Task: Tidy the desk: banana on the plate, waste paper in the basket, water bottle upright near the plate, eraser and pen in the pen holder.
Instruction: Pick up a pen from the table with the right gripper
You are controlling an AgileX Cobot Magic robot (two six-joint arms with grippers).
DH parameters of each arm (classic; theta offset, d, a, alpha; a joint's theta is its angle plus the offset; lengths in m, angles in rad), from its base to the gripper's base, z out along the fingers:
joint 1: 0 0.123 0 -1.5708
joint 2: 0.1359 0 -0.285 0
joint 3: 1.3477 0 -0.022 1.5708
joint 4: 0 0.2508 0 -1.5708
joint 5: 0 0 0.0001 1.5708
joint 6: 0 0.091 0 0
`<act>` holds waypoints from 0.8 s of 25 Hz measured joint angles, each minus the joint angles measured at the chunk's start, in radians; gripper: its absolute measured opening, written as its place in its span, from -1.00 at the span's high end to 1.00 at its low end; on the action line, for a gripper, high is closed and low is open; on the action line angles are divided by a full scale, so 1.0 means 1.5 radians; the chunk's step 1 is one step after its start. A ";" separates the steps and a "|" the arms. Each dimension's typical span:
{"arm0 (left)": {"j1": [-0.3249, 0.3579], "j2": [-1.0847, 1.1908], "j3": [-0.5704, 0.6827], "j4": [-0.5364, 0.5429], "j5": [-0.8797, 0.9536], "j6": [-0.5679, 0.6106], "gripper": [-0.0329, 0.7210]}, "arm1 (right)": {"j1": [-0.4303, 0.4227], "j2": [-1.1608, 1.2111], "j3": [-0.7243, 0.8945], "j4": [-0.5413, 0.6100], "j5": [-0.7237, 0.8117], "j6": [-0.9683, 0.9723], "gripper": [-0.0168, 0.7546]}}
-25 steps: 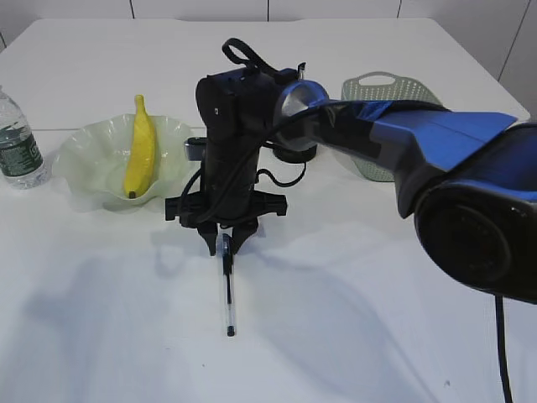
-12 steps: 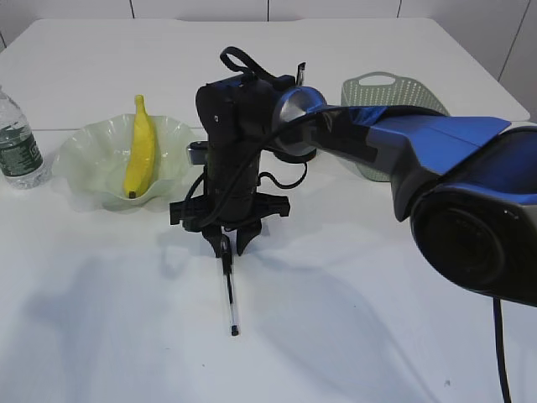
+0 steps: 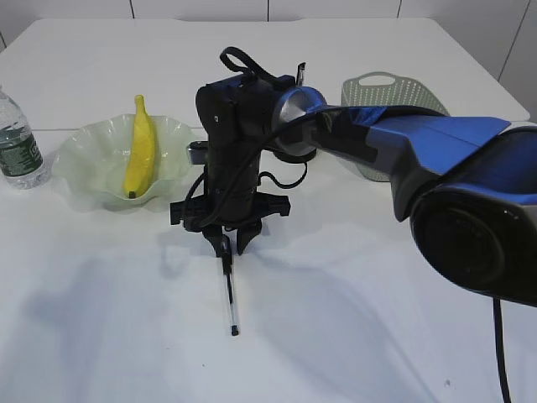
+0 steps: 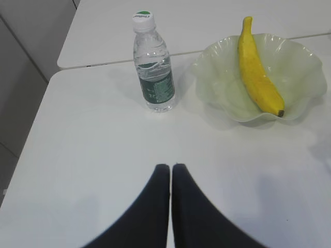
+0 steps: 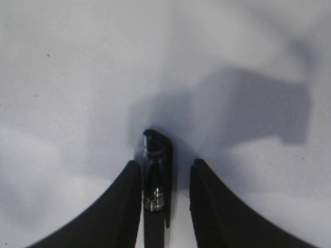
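Note:
A black-capped pen [image 3: 228, 294] lies on the white desk [image 3: 101, 336], its capped end [image 5: 155, 175] between the fingers of my right gripper [image 3: 228, 245]. That gripper [image 5: 166, 164] is open and points straight down; the pen rests against one finger with a gap to the other. The banana [image 3: 140, 155] lies in the pale green plate [image 3: 84, 159]. The water bottle [image 3: 17, 147] stands upright left of the plate. My left gripper [image 4: 171, 166] is shut and empty, hovering over bare desk in front of the bottle [image 4: 153, 67] and plate [image 4: 217, 82]. The eraser and waste paper are out of view.
The sage-green basket [image 3: 390, 88] stands at the back right, partly behind my right arm. The pen holder is mostly hidden behind that arm. A second white table lies beyond the desk's far edge.
Over the first half second my right gripper shifted slightly and the pen's free end swung a little to the right. Nothing has moved since.

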 joint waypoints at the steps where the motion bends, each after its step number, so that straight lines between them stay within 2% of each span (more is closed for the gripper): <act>1: 0.000 0.000 0.000 0.000 0.000 0.000 0.98 | 0.000 0.000 0.000 0.000 0.000 0.000 0.32; 9: 0.000 0.000 0.000 0.000 0.000 0.000 0.98 | 0.000 0.001 0.000 0.004 -0.001 0.000 0.45; 15: 0.000 0.000 0.000 0.000 0.000 0.000 0.98 | 0.000 0.001 0.000 0.007 -0.001 0.000 0.66; 20: 0.000 0.000 0.000 0.000 0.000 0.000 0.98 | 0.000 0.001 0.000 0.007 -0.001 0.000 0.71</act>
